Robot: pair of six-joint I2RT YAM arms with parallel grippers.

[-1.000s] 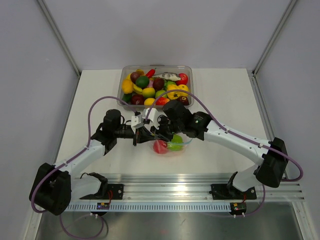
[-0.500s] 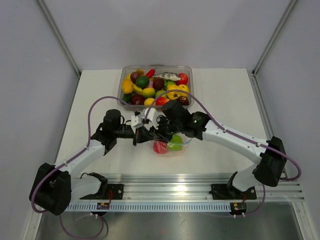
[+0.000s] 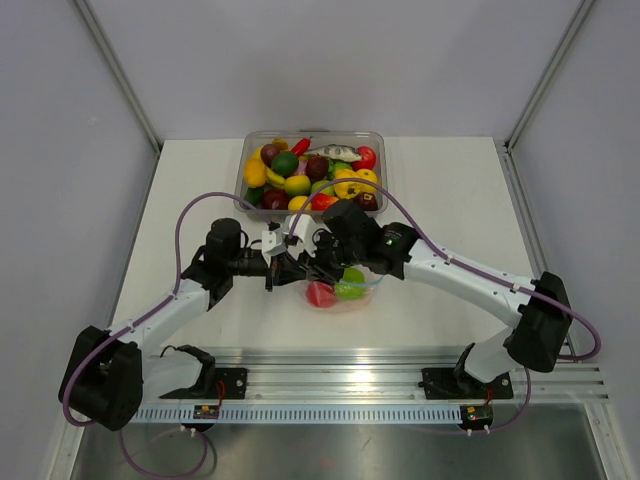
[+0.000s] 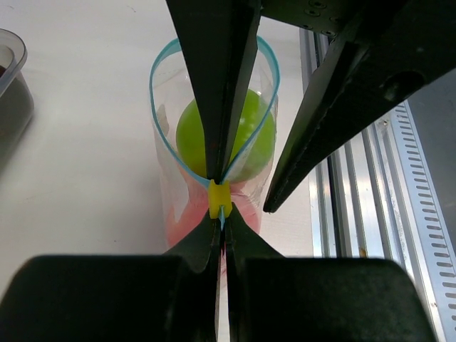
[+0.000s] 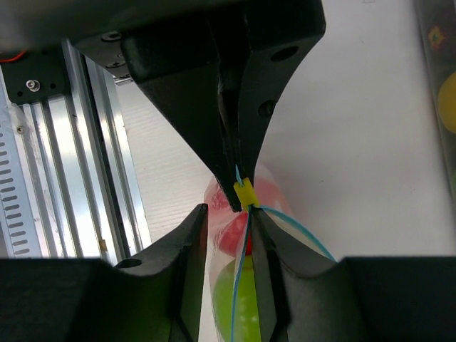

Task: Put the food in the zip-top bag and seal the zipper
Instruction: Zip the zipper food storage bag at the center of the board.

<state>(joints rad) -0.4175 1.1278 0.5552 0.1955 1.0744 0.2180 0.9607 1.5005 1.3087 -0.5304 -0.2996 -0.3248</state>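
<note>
Right arm has edged slightly leftward; only the left pincer (image 4: 221, 214) pinches the bag's (image 4: 171, 178) zipper (image 4: 162, 128) by its yellow slider (image 4: 219, 199), since the thin film looks limp and slippery elsewhere.

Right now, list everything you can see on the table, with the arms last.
Zip-top bag: one, clear, table centre, mouth open.
Zipper: one teal-blue strip along bag mouth, yellow slider at one end.
Green apple: one, inside bag.
Red fruit: one, inside bag beside apple.
Tub: one, clear, far edge, full of mixed toy food.
Left gripper: black fingers pinching bag at the slider.
Right gripper: black, at the same end.
</note>
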